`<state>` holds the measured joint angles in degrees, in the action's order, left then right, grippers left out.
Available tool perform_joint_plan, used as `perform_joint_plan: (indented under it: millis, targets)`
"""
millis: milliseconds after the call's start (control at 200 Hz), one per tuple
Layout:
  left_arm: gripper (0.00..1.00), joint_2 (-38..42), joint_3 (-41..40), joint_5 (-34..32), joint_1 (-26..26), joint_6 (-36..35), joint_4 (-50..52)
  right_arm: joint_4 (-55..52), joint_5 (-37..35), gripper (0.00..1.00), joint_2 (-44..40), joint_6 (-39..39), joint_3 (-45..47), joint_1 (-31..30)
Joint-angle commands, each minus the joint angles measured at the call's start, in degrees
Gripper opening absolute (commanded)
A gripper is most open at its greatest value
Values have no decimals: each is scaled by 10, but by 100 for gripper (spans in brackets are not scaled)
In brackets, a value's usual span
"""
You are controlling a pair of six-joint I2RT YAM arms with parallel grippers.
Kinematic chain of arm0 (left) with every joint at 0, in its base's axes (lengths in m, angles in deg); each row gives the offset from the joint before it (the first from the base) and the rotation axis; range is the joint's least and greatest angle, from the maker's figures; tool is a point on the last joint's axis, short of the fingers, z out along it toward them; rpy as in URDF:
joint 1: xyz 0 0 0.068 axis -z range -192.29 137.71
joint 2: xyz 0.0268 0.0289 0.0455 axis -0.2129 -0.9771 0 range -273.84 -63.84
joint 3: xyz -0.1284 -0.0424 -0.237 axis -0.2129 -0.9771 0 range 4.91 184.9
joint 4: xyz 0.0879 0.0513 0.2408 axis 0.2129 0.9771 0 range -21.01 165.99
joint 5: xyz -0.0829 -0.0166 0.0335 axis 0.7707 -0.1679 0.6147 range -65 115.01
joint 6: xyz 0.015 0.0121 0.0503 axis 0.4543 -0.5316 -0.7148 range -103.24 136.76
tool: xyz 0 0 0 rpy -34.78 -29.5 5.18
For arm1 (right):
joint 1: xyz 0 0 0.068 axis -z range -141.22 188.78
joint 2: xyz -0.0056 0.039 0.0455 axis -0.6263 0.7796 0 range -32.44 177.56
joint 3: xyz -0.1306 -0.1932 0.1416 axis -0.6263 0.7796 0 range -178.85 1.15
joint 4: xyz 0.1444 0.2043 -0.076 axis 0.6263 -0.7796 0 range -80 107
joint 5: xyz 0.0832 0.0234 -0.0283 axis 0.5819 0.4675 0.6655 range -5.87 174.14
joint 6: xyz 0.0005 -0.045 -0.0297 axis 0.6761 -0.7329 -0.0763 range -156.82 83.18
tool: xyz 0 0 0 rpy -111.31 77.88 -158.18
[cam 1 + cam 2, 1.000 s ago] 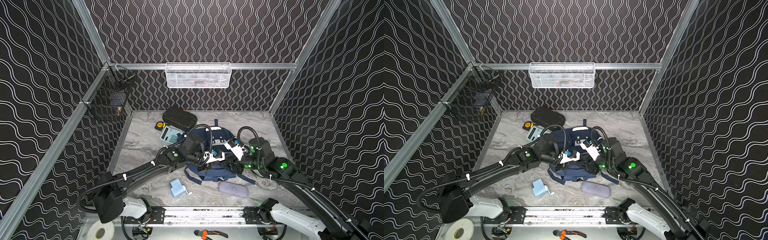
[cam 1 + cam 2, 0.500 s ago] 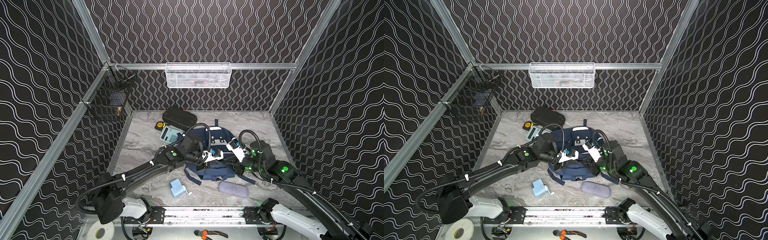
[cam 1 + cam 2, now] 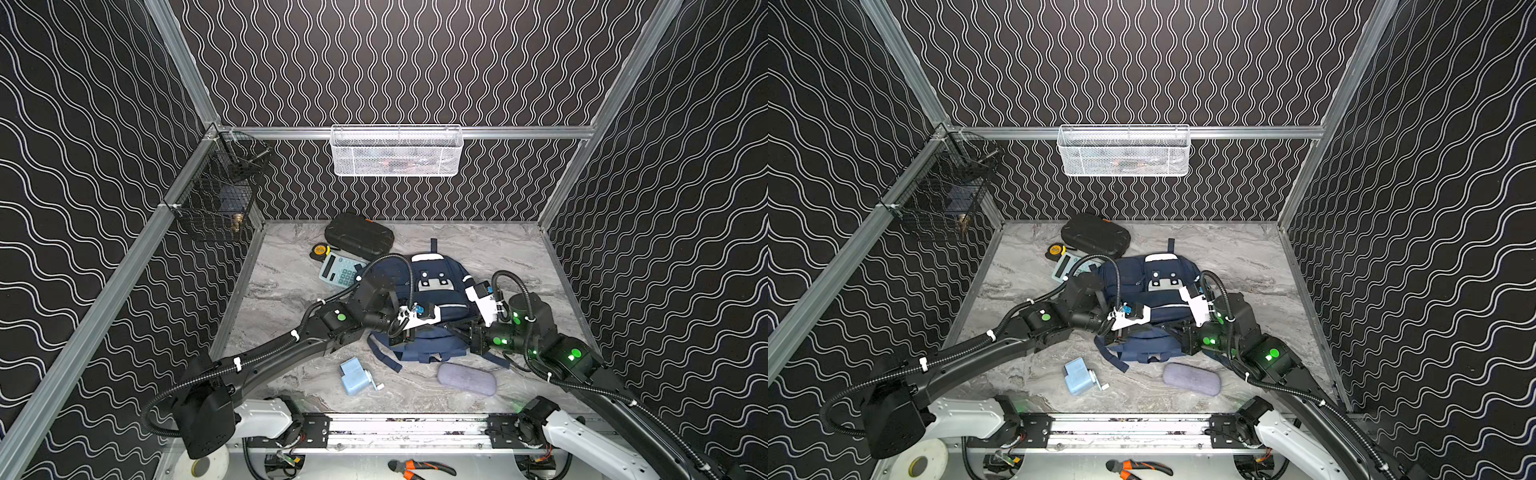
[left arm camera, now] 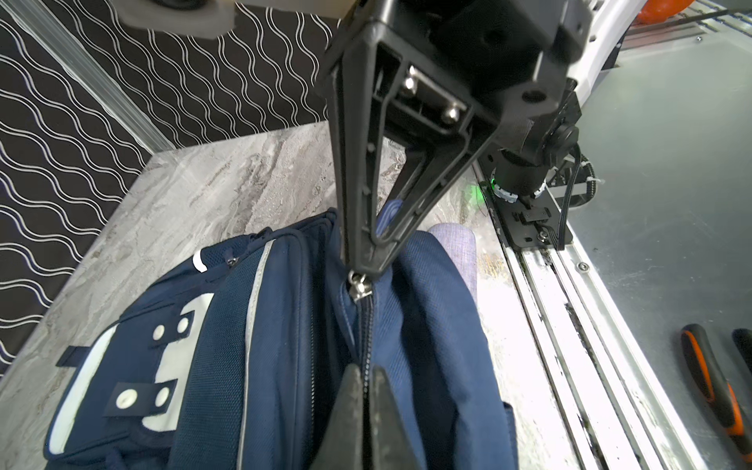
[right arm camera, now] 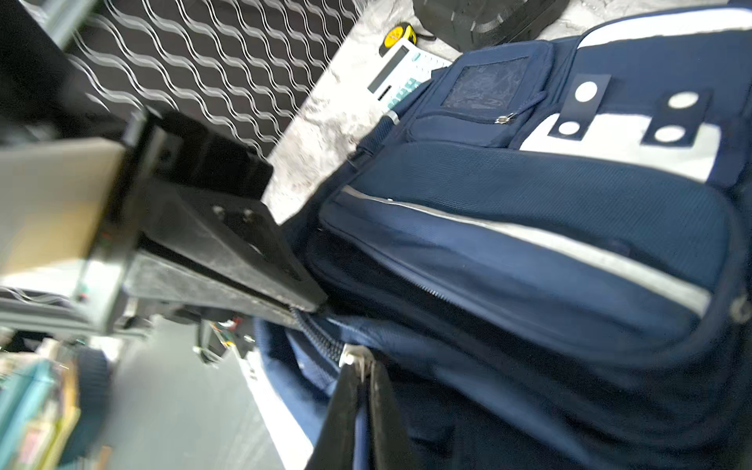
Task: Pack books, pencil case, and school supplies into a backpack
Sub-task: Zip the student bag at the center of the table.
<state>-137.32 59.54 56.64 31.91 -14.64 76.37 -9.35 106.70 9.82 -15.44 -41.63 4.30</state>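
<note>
Left fingers (image 4: 346,407) pinch backpack (image 4: 427,325) fabric at zip; right fingers (image 5: 342,407) pinch zip pull (image 4: 358,285) farther along

No writing, brand or number can be read; the calculator (image 3: 338,272) keys and tape measure (image 3: 320,250) face (yellow) are too small.

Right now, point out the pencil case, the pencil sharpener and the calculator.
pencil case (image 3: 467,378): in a top view, middle of its fabric top.
pencil sharpener (image 3: 352,377): in a top view, its boxy body.
calculator (image 3: 343,275): in a top view, its keypad.
</note>
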Motion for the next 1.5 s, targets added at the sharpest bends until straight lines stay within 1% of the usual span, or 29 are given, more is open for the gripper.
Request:
perform_joint_plan:
  millis: [0,85,150,215,240,315,415,465,535,596,641,691,721,756,781,836,886,966,1021,1091,1151,1171,1276,1376,1476,1496]
  targets:
    - [0,14,-17,-35,-3,-7,-36,-11,7,0,-4,62,-10,14]
    - [0,28,-35,-55,-3,-11,-46,-50,28,0,13,75,-26,30]
    - [0,42,-50,-72,-3,-11,-62,-86,47,0,29,80,-42,54]
    - [0,58,-64,-88,-3,-13,-77,-121,65,0,36,83,-55,90]
    - [0,64,-68,-93,-3,-13,-81,-130,73,0,36,82,-58,120]
    - [0,80,-79,-110,-4,-11,-97,-164,87,0,38,78,-69,185]
    - [0,94,-87,-135,-5,-3,-113,-208,92,0,49,60,-84,251]
    - [0,98,-88,-149,-6,8,-121,-225,85,0,56,54,-93,264]
    - [0,101,-87,-175,-6,13,-127,-234,78,0,65,47,-108,269]
    - [0,100,-82,-192,-6,20,-133,-227,117,0,76,31,-126,268]
    - [0,99,-76,-191,-6,28,-137,-218,143,0,81,32,-136,268]
    - [0,98,-73,-180,-6,36,-145,-215,156,0,86,34,-140,267]
    - [0,96,-73,-174,-6,40,-152,-228,140,0,89,30,-140,266]
    - [0,93,-70,-171,-6,42,-154,-252,109,0,93,13,-164,266]
    - [0,89,-66,-170,-6,44,-151,-266,99,0,96,-2,-171,266]
    - [0,83,-53,-165,-6,50,-141,-282,102,0,100,-26,-192,261]
    - [0,77,-43,-153,-6,51,-132,-269,121,0,96,-24,-203,253]
    - [0,70,-40,-124,-6,71,-142,-218,155,0,89,11,-195,238]
    - [0,63,-39,-110,-5,81,-150,-184,169,0,91,40,-183,215]
    - [0,54,-37,-111,-4,107,-165,-139,146,0,96,82,-171,155]
    - [0,46,-33,-107,-2,114,-167,-99,109,0,101,114,-167,100]
    - [0,44,-31,-110,0,116,-168,-91,100,0,105,125,-166,74]
    - [0,36,-27,-129,12,110,-166,-11,96,0,122,183,-154,19]
    - [0,36,-27,-144,14,101,-157,25,80,0,128,207,-154,-3]
    - [0,45,-35,-153,15,89,-148,-5,44,0,125,197,-163,-4]
    - [0,47,-38,-156,15,87,-148,-18,26,0,122,196,-164,-4]
